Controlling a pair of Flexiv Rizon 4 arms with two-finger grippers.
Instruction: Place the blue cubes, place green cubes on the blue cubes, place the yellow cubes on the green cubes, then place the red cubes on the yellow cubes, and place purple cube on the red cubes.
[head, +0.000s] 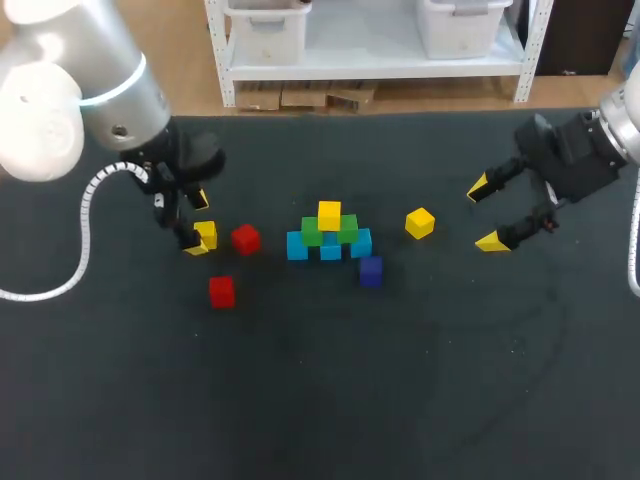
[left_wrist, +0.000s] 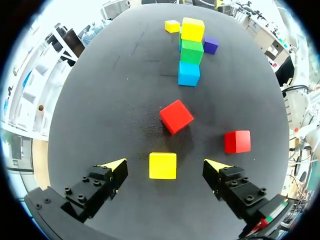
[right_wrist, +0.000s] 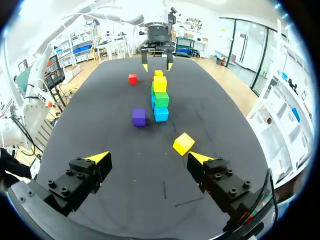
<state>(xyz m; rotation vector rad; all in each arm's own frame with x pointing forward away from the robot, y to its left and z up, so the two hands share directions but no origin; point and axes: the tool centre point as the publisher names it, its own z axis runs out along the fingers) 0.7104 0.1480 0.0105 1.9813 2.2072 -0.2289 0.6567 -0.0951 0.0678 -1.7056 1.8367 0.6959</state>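
A pyramid stands mid-table: three blue cubes (head: 297, 246), two green cubes (head: 347, 228) on them, one yellow cube (head: 329, 214) on top. My left gripper (head: 197, 224) is open and straddles a second yellow cube (left_wrist: 163, 165), with clear gaps on both sides of it. One red cube (left_wrist: 176, 116) lies just ahead of that gripper, another red cube (left_wrist: 237, 141) off to its side. The purple cube (head: 371, 270) sits in front of the pyramid. My right gripper (head: 485, 214) hangs open and empty. A third yellow cube (right_wrist: 183, 143) lies just ahead of its fingers.
The black table (head: 330, 400) has wide bare room along its front. My left gripper (right_wrist: 157, 62) shows in the right wrist view beyond the pyramid (right_wrist: 160, 97).
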